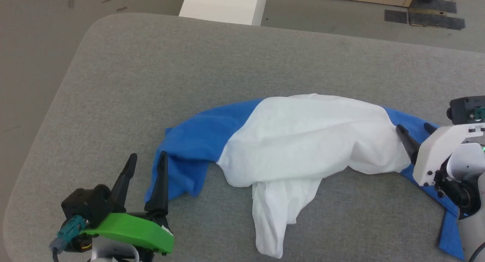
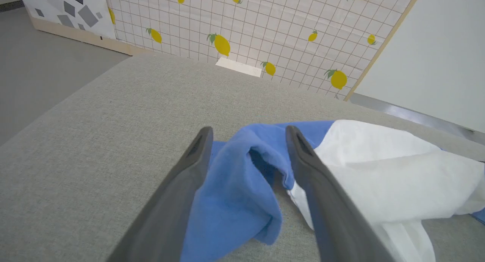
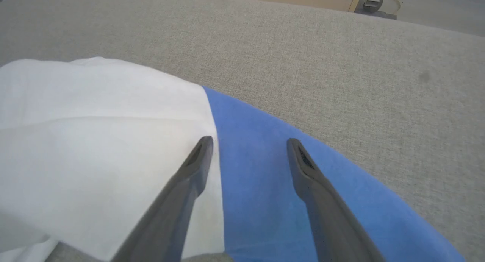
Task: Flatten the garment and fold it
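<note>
Garment: the T-shirt (image 1: 303,141) lies bunched in a long ridge across the near half of the grey cloth-covered table (image 1: 189,65). The white body is in the middle, with a left blue end (image 1: 189,152) and a right blue end (image 1: 451,231). It isn't flat; a white flap (image 1: 273,216) trails toward the near edge.

Left gripper: the left gripper (image 1: 147,155) has its fingers spread wide and holds nothing. In the left wrist view the fingers stand on either side of a crumpled blue fold (image 2: 235,186). They do not touch the cloth.

Right gripper: the right gripper (image 1: 413,127) also has its fingers apart, with nothing clamped. It sits low over the seam, one finger above white and the other above blue.

Reason for placement (judgement): with one gripper at each blue end, this looks like the set-up for two pinches that would pull the ridge taut.

Stage (judgement): flattening is not done and folding has not begun.

Edges: the table's rounded corner is at the far left. The right blue end runs close to the near edge beside the right arm.

Open room: the far half of the table is bare cloth, good for spreading away from the robot. A white block (image 1: 223,4) and a lemon-print panel (image 2: 265,27) stand beyond the far edge, close together.

Risk (judgement): a pull toward the robot could drag the right end off the table.
</note>
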Robot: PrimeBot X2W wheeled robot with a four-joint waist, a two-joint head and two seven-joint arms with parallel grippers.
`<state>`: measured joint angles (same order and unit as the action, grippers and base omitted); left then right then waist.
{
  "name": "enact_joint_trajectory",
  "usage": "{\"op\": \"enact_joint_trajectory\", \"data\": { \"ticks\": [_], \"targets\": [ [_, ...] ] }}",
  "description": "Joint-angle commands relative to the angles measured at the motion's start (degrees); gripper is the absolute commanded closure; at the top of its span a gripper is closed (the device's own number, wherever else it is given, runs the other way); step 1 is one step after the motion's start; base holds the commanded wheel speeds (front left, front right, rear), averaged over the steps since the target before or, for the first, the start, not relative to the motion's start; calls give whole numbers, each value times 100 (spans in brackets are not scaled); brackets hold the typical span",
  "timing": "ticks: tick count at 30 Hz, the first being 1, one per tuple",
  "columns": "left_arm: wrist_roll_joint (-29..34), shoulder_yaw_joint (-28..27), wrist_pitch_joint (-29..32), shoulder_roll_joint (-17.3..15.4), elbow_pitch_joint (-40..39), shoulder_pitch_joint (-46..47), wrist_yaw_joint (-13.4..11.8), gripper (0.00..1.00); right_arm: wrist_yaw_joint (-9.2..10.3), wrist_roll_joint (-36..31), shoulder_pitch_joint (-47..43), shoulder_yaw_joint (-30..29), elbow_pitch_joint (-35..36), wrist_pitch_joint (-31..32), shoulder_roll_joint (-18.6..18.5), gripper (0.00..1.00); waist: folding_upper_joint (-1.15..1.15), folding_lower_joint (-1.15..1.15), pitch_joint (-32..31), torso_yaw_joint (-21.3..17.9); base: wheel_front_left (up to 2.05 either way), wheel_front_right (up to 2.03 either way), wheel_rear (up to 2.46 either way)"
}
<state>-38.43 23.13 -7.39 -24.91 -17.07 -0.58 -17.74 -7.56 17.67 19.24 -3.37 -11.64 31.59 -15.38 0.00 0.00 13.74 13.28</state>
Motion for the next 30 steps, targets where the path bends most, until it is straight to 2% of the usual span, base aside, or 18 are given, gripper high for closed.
{"op": "enact_joint_trajectory", "data": {
  "ticks": [1,9,17,18,19,20,25,30],
  "targets": [
    [-50,-17,-42,-25,-13,-98,-5,0,8,-17,-38,2,-48,-71,16,0,0,0,7,63,0,0,0],
    [-97,-79,-276,48,-35,-89,68,0,8,-38,-63,-78,-357,-152,44,0,0,0,10,91,0,0,0],
    [-72,7,-377,166,2,62,154,0,8,-232,-125,-262,-1021,123,106,0,0,0,167,203,0,0,0],
    [-67,25,-390,188,26,87,168,0,8,-290,-128,-284,-1139,191,109,9,0,0,172,220,0,0,0],
    [-66,47,-396,207,47,107,185,0,8,-343,-122,-285,-1209,230,108,60,0,0,177,231,0,0,0],
    [-72,78,-404,238,72,140,214,0,8,-394,-95,-295,-1258,225,108,100,0,0,177,240,0,0,0],
    [-56,161,-441,322,207,262,288,0,8,-376,130,-249,-1050,38,86,100,0,0,11,159,0,0,0],
    [-54,177,-462,354,280,267,281,0,8,-162,189,-335,-292,-110,-95,100,0,0,-251,-122,0,0,0]
  ]
}}
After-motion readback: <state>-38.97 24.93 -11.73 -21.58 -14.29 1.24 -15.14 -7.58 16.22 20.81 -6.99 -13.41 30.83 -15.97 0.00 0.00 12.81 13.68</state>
